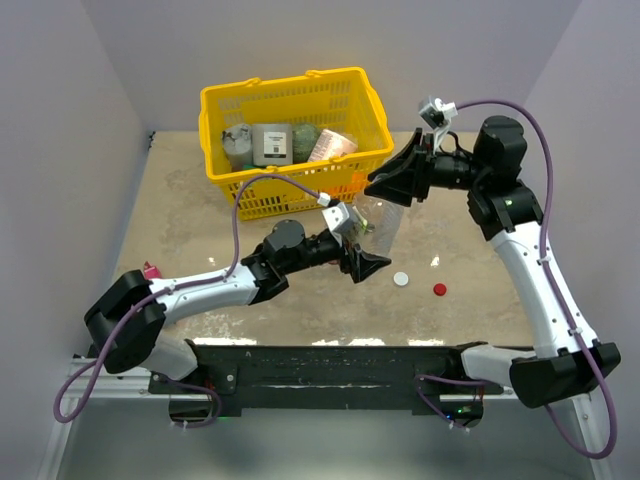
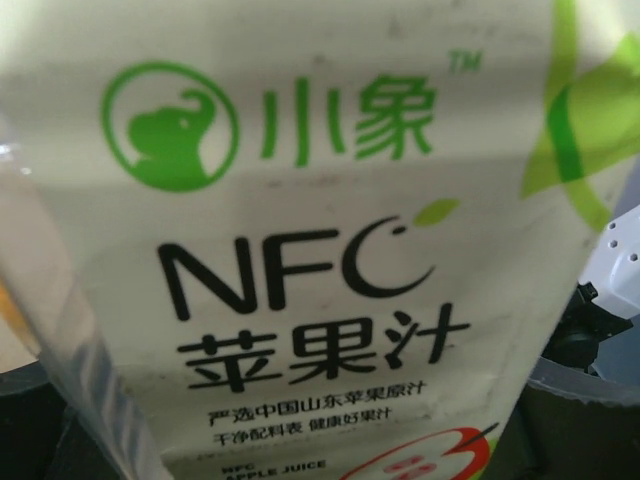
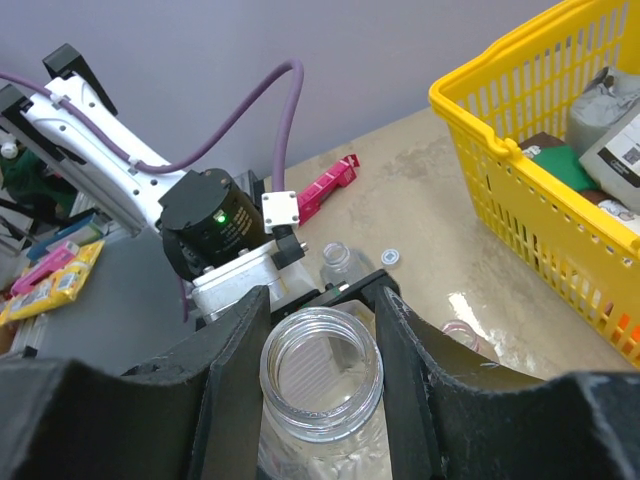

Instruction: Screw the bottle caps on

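Observation:
A large clear bottle (image 1: 383,226) hangs tilted above the table between both grippers. Its white label (image 2: 300,300) with a green elephant logo fills the left wrist view. My left gripper (image 1: 366,262) is closing on its lower body. My right gripper (image 3: 320,350) is closed on its neck, one finger on each side of the open, capless mouth (image 3: 320,372). A white cap (image 1: 401,279) and a red cap (image 1: 440,290) lie on the table right of my left gripper. A small open clear bottle (image 3: 340,266) stands beyond with a white cap (image 3: 390,257) beside it.
A yellow basket (image 1: 213,108) with jars and packets stands at the back, and its wall also shows in the right wrist view (image 3: 520,190). A pink tube (image 3: 325,186) lies on the table's left side. The left arm (image 1: 210,288) stretches across the middle.

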Motion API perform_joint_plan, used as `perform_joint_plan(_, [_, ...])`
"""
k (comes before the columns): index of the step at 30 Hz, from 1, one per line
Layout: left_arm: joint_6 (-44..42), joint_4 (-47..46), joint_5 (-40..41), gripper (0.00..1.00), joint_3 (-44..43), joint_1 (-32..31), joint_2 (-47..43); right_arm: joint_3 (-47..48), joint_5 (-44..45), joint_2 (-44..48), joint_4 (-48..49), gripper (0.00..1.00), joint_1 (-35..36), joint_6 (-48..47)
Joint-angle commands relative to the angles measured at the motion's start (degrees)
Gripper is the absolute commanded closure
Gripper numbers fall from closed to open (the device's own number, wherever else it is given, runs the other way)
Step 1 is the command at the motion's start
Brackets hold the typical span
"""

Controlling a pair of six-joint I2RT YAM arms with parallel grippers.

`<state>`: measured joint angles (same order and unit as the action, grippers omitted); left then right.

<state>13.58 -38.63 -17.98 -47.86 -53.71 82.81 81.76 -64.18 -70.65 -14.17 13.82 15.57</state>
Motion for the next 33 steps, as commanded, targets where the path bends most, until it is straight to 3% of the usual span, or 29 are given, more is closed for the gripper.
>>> perform_joint_plan(1, [1.1, -2.9, 1.4, 0.19, -2.0, -0.3, 0.2, 1.0, -0.9, 1.6, -0.1, 1.0, 0.2, 0.4])
perform_joint_plan(2, [0.9, -3.3, 1.1, 0.26, -1.9, -0.3, -0.1, 0.7, -0.7, 1.8, -0.3, 1.0, 0.2, 0.2])
perform_joint_plan(5, [0.3, -3.8, 0.0, 0.61, -1.4, -0.3, -0.8, -1.2, 0.6, 3.1, -1.0, 1.0, 0.2, -0.7])
perform_joint_plan(6, [0.3, -3.5, 0.1, 0.81, -1.3, -0.3, -1.1, -1.9, 1.0, 3.3, -0.9, 0.94, 0.2, -0.6])
perform_joint_plan(7, [0.2, -3.0, 0.3, 0.9, -0.9, -0.3, -1.8, -1.7, 1.5, 3.8, -1.8, 0.82, -0.2, -1.6])
perform_joint_plan(8, [-0.4, -1.5, 0.4, 1.0, -0.6, -0.2, -2.6, -0.5, 2.0, 3.9, -3.6, 0.6, -1.0, -2.6])
perform_joint_plan(12, [-2.1, 2.6, -0.5, 1.0, 4.1, 0.6, -7.8, 10.8, 6.5, 1.7, -6.7, 0.36, -9.6, -5.3])
perform_joint_plan(15, [-5.5, 6.6, -2.8, 1.0, 8.9, 0.7, -13.9, 23.4, 9.2, -3.3, -17.1, 0.29, -11.4, -15.3])
perform_joint_plan(16, [-6.4, 7.6, -3.3, 1.0, 10.9, 0.6, -17.4, 27.8, 9.8, -4.7, -26.0, 0.29, -11.5, -25.6])
perform_joint_plan(18, [-9.8, 11.5, -3.8, 1.0, 11.8, 0.5, -20.6, 29.4, 11.3, -7.6, -35.8, 0.26, -11.5, -35.8])
perform_joint_plan(19, [-11.2, 13.1, -3.8, 1.0, 11.6, 0.5, -23.3, 28.6, 12.1, -8.4, -45.1, 0.26, -11.5, -45.9])
perform_joint_plan(23, [-16.2, 19.8, -4.0, 1.0, 8.3, 1.4, -27.4, 20.3, 26.0, -12.7, -62.6, 0.29, -8.6, -70.9])
perform_joint_plan(27, [-16.0, 22.8, -1.5, 1.0, 4.4, 3.7, -29.8, 3.7, 38.6, -10.0, -61.6, 0.33, -3.6, -88.1])
perform_joint_plan(30, [-15.6, 24.3, -1.3, 1.0, 2.5, 6.2, -30.9, -9.8, 45.2, -5.8, -55.4, 0.35, 1.6, -97.1])
perform_joint_plan(31, [-15.3, 24.5, -1.3, 1.0, 2.1, 6.9, -31.2, -11.5, 45.6, -4.9, -54.3, 0.35, 2.3, -103.0])
perform_joint_plan(33, [-14.7, 24.2, -1.3, 1.0, 1.9, 8.8, -31.6, -14.9, 47.0, -5.4, -51.9, 0.35, 4.8, -105.1])
